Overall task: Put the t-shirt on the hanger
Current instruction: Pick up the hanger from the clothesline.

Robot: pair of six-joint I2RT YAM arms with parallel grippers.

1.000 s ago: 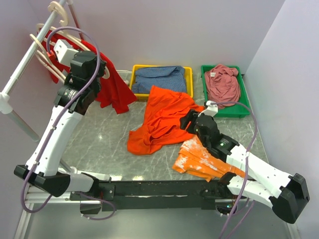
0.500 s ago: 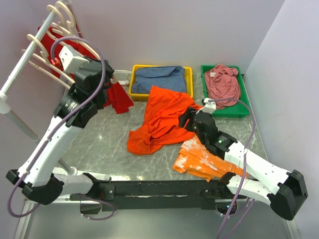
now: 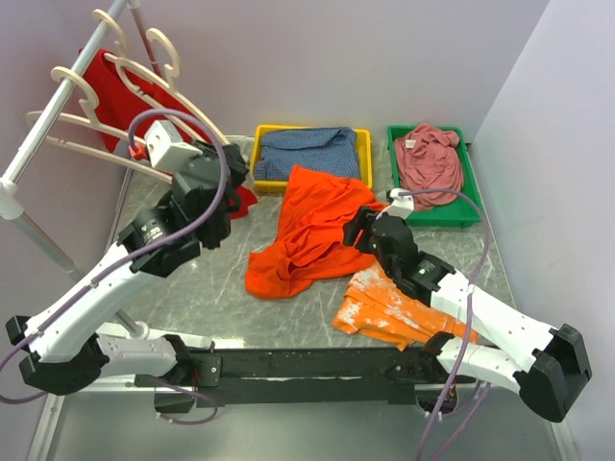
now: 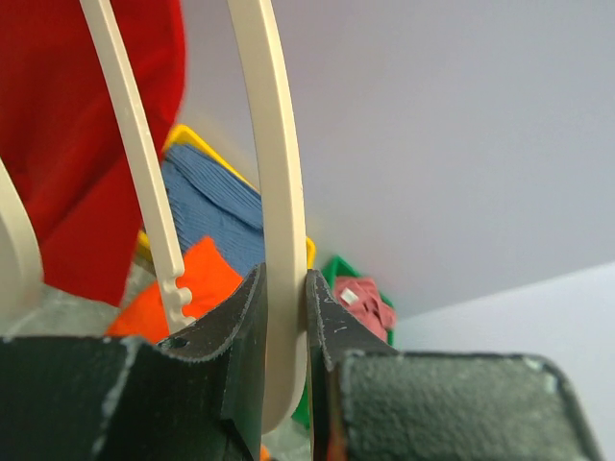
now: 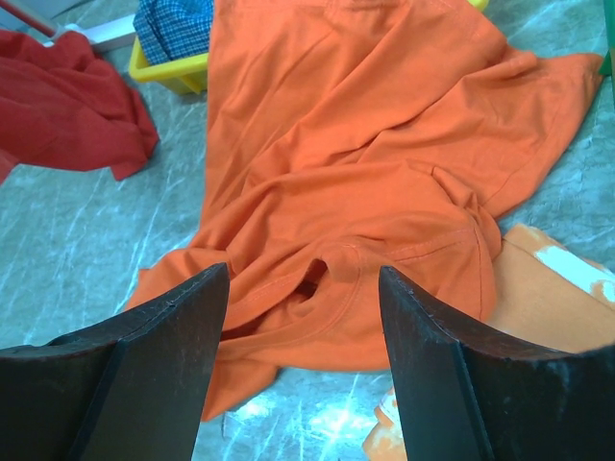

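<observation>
Hovering right gripper (image 5: 303, 279) spread over t-shirt (image 5: 365, 125) collar, directly below | left gripper (image 4: 283, 307) clenched on hanger (image 4: 272, 163), well left

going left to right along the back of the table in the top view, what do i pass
dark red t-shirt → yellow tray with blue cloth → green tray with pink cloth
</observation>
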